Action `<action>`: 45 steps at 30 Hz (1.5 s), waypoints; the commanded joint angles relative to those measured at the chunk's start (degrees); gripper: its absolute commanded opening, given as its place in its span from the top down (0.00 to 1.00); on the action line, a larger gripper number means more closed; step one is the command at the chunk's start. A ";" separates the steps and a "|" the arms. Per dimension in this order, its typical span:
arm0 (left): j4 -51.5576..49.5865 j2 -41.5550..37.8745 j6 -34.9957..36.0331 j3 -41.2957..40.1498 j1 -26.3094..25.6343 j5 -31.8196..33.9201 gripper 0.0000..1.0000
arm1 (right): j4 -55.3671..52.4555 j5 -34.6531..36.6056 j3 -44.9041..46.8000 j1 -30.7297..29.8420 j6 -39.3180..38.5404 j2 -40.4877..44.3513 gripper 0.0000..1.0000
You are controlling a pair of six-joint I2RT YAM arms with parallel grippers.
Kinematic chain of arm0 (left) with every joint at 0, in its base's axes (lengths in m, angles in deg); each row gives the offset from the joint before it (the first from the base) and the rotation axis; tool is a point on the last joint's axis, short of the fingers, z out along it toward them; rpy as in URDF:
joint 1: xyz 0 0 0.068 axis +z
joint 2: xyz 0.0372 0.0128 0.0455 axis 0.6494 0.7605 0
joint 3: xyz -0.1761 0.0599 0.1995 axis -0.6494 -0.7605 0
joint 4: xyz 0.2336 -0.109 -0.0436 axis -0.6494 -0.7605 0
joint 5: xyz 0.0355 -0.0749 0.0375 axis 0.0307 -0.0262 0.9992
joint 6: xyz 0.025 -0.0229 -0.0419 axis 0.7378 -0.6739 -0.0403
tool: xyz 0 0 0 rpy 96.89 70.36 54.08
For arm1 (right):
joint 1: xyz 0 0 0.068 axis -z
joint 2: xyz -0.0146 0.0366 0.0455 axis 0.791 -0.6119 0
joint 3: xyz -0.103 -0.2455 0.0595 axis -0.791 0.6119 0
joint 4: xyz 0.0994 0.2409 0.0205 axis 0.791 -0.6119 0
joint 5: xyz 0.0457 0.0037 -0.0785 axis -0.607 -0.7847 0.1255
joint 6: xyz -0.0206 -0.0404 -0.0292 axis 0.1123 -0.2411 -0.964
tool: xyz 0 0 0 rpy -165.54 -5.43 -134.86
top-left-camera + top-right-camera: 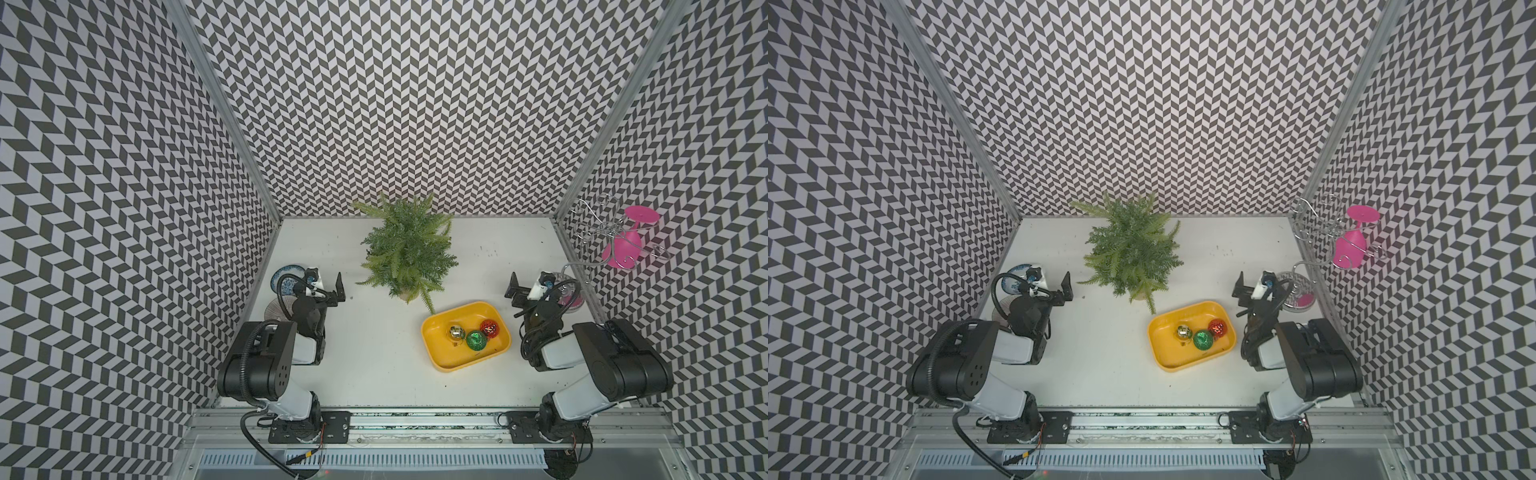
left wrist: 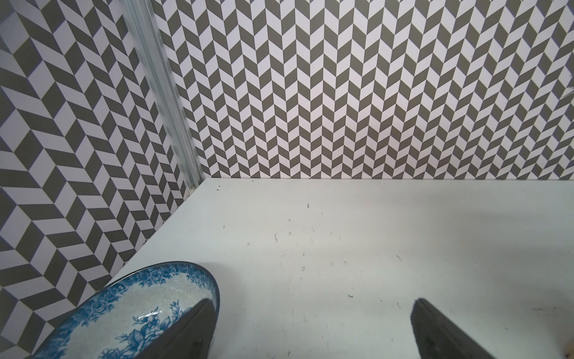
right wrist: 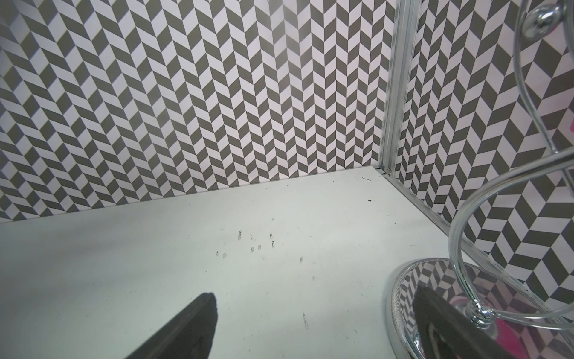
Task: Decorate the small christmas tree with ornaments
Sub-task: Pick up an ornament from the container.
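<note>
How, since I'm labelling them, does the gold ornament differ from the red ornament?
Colour: the gold ornament is pale metallic gold, the red ornament deep red. Place: the gold ornament lies near the middle of the yellow tray, the red ornament nearer its wall on the robot's right. Both are small round baubles lying loose in that tray.

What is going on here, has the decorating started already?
Nothing is being handled yet. The left gripper and the right gripper are open and empty, one at each side of the table. The small christmas tree stands bare towards the back. The gold ornament, green ornament and red ornament lie together in a yellow tray in front of it, nearer the right gripper.
</note>
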 commanded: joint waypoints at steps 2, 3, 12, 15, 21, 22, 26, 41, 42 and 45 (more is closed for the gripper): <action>-0.28 -0.09 0.18 1.01 0.47 -0.92 0.01 | 3.60 0.37 -0.71 0.22 0.01 -0.55 0.01; -0.29 -0.11 0.18 1.01 0.51 -1.05 0.01 | 3.55 0.37 -0.72 0.20 0.05 -0.55 0.01; -1.06 -1.59 -0.32 1.43 -0.22 2.74 0.01 | 1.36 1.57 -0.73 -0.02 0.28 2.04 0.01; -14.34 -6.35 -0.65 6.26 -0.41 4.01 0.01 | -3.06 1.07 -1.23 -0.22 -0.68 7.08 0.01; -30.55 -12.63 -5.67 13.29 -0.70 8.14 0.01 | -25.15 -3.33 -9.50 -0.17 5.33 21.26 0.01; -34.21 -13.71 -7.58 14.90 -0.55 7.92 0.01 | -29.35 -5.98 -11.33 -0.23 6.49 23.14 0.01; -46.01 -18.46 -25.56 18.92 2.18 6.90 0.01 | -48.38 -8.93 -19.92 -0.16 20.31 27.84 0.01; -72.78 -32.39 -36.40 17.84 -1.27 -22.67 0.20 | -91.25 -38.02 -33.68 -2.13 24.40 25.22 0.28; -75.49 -33.69 -36.31 17.45 -2.06 -23.52 0.22 | -94.61 -36.55 -34.37 -3.53 22.83 24.99 0.27; -81.93 -37.85 -35.95 16.42 -3.44 -24.83 0.24 | -101.56 -33.36 -35.07 -7.84 21.36 24.51 0.26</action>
